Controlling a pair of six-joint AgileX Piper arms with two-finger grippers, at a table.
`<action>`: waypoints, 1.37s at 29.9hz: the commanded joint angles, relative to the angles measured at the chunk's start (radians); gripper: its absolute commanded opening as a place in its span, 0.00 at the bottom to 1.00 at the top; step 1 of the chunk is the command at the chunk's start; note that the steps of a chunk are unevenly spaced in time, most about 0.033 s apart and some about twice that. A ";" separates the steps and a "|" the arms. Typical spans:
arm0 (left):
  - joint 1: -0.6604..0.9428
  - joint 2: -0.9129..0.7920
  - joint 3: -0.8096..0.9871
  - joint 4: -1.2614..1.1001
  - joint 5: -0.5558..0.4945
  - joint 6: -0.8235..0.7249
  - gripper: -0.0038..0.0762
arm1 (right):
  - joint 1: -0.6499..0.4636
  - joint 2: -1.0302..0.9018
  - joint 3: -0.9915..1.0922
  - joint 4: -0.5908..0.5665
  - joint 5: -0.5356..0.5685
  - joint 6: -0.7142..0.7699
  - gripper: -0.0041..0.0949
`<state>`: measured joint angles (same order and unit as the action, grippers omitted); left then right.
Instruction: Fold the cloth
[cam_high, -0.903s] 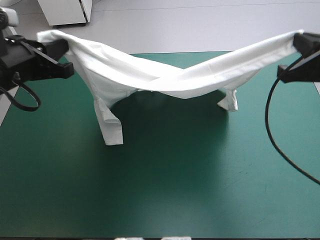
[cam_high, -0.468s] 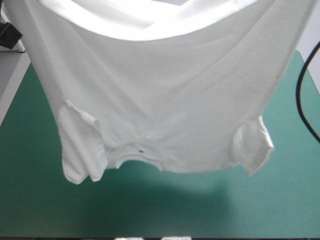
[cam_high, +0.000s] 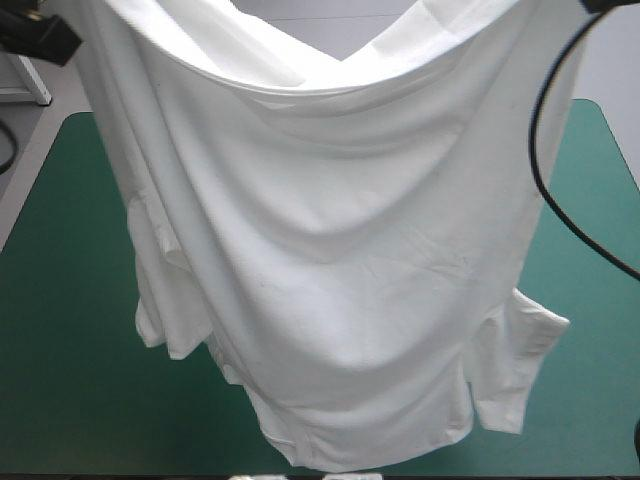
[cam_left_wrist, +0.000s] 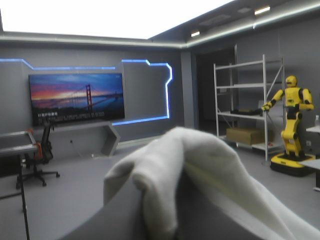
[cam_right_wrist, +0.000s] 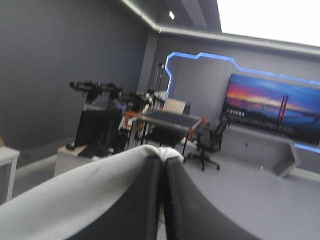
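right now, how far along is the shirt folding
Done: the T-shirt is picked up, gripped by the left end effector and right end effector. In hand: it hangs spread over the teal-green cover. Left: laying it flat and every fold; none shows yet.

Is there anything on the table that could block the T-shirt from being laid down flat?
Nothing visible does. No object shows on the table around the hanging T-shirt, but the T-shirt hides its middle part.
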<state>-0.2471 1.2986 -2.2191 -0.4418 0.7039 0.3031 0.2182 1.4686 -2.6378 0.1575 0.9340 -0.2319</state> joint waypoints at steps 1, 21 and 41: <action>-0.005 0.080 -0.014 0.016 -0.071 0.000 0.04 | -0.002 0.073 -0.005 -0.025 -0.068 0.003 0.03; -0.005 0.406 -0.138 -0.178 -0.494 0.213 0.04 | -0.002 0.267 -0.005 -0.092 -0.413 0.017 0.03; -0.003 0.778 -0.078 0.157 0.488 -0.131 0.04 | -0.027 0.523 0.185 -0.105 0.316 0.177 0.03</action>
<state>-0.2484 2.1151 -2.3169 -0.2698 1.1467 0.1868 0.2127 2.0464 -2.5317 0.0545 1.2574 -0.0681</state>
